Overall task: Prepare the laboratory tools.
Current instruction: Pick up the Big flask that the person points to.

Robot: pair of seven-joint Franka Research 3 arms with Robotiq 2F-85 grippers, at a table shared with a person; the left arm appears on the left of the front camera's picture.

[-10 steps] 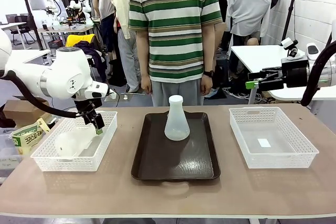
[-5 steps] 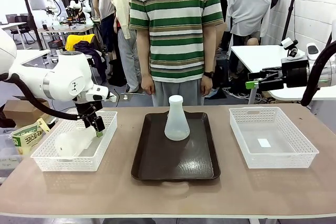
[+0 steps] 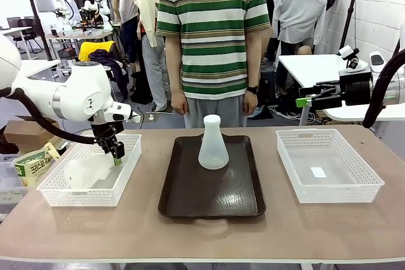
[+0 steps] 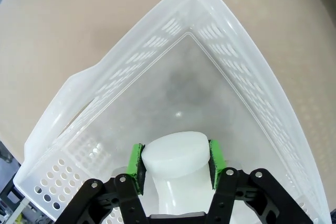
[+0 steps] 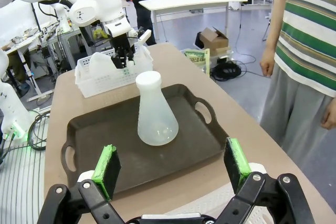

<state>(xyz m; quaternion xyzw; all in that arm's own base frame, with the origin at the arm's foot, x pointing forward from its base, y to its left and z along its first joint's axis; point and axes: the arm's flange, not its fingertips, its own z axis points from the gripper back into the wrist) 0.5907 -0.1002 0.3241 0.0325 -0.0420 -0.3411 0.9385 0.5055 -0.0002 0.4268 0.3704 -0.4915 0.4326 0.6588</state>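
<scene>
Left claw down inside the left basket, green pads clamped on either side of the white-rimmed neck of a flask, as the left wrist view makes plain; gripped at the neck probably because that is the one part narrow enough to fit between the fingers, with the wide base lying off to the side. From the front, flask body a pale shape low in the basket, apparently lying or tilted rather than upright, though hard to tell through the mesh. Second flask upright on the far half of the brown tray in the middle of the tabletop, about midway between its left and right sides. Right claw parked wide open and empty, off to the right above the tabletop edge, looking back over tray and flask, well clear of the left arm's path. Right basket holding nothing but a small white label. Person standing at the far side, hands hanging, not taking part. Next step, by judgement: lift out of the basket and stand it upright on the tray beside the first; risk of the smooth neck slipping or the base catching the basket wall.
</scene>
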